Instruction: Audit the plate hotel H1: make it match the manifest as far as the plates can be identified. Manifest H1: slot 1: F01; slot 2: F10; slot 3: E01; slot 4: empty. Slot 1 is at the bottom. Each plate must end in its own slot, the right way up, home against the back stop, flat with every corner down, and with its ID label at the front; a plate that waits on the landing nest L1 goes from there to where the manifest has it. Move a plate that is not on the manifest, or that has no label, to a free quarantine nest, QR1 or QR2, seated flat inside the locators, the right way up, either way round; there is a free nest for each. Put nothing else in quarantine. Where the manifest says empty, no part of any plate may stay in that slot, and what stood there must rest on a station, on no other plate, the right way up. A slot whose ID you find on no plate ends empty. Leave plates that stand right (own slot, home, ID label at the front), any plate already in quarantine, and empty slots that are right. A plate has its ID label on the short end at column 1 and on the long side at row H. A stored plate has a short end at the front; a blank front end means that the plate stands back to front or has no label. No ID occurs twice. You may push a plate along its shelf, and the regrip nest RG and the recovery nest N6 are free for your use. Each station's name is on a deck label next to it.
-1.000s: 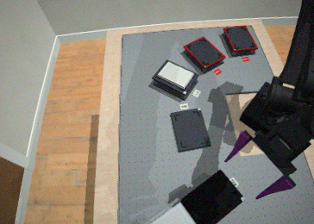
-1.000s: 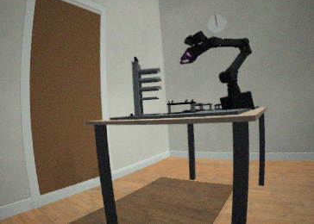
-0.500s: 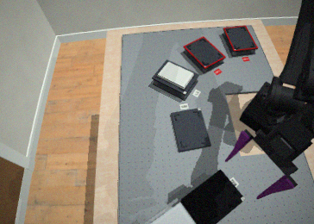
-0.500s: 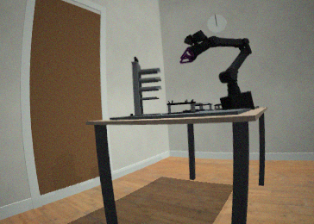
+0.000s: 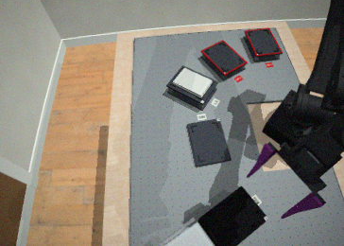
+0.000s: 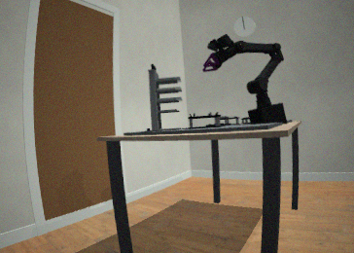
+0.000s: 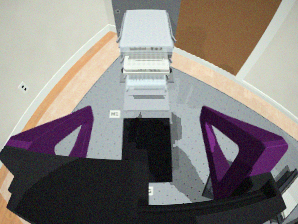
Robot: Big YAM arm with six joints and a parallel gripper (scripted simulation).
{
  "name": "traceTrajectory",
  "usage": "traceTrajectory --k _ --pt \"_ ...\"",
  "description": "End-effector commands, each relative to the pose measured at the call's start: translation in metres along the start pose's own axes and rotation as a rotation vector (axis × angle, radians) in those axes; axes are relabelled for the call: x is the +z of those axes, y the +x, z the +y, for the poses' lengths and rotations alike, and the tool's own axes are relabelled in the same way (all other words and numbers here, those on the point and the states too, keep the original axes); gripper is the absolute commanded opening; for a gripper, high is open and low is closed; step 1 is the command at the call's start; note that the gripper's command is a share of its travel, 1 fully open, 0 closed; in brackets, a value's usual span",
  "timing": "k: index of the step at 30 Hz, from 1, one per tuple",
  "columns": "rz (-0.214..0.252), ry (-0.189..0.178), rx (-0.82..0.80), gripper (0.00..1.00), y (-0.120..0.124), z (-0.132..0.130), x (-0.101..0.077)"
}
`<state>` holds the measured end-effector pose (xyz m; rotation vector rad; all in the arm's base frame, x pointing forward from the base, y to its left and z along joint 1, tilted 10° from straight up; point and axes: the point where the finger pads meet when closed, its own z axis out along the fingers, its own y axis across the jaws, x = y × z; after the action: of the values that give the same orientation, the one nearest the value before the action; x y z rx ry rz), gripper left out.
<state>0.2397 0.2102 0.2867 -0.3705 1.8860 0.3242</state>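
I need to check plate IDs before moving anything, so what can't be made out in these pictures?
- Small white deck labels, top view: print too small and blurred.
- Grey plate hotel tower, wrist view: front-end plate IDs too small; lower slots foreshortened.
- Exterior view: hotel shelves edge-on, contents unclear.
- Purple-fingered open hand holds nothing.

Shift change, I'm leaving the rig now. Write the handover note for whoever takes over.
Gripper: open, empty, hanging high over the deck and facing the plate hotel.
Plates: one white-topped plate sits on a nest; others show on the hotel's shelves, labels unreadable.
Both red-edged nests look free, as does the plain dark nest.
Done: nothing in quarantine.
Left: read the labels, sort the slots, place the waiting plate.
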Motion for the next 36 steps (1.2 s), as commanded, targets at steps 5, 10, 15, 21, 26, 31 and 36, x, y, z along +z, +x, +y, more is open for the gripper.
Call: traceTrajectory --k 5,10,15,21,26,31,36 --pt "0.004 -0.011 0.001 1.0 0.001 0.004 -0.001" --pt "0.004 -0.011 0.001 1.0 0.001 0.004 -0.001" --pt "-0.016 0.001 0.002 1.0 -0.005 0.0 0.007" --pt "-0.016 0.002 0.002 1.0 -0.003 0.0 0.017" --pt "-0.016 0.002 0.001 1.0 -0.003 0.0 0.022" --pt "-0.017 0.002 0.001 1.0 -0.001 0.0 0.03" --pt "-0.017 0.002 0.001 1.0 0.0 0.0 0.038"
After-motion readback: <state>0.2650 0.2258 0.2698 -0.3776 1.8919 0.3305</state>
